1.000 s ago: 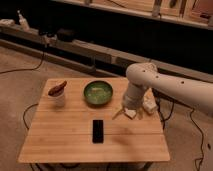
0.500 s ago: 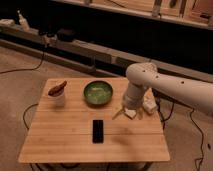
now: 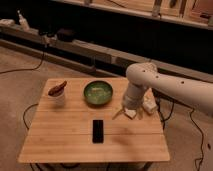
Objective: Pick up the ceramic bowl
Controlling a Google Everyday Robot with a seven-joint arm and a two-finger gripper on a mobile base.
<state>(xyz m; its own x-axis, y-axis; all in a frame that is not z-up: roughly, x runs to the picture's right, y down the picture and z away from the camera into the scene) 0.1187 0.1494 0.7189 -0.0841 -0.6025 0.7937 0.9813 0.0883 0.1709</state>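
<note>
The ceramic bowl [image 3: 98, 93] is round, shallow and glossy green with a lighter mottled inside. It sits on the wooden table [image 3: 60, 137] at the back middle. My gripper [image 3: 126, 113] hangs from the white arm [image 3: 165, 87] well above the table, to the right of the bowl and a little nearer the front. It is apart from the bowl and holds nothing that I can see.
A black phone [image 3: 98, 130] lies on the table in front of the bowl. A small white cup [image 3: 57, 95] with a reddish-brown item stands at the back left. A white object [image 3: 149, 106] sits at the table's right edge. Cables run across the floor.
</note>
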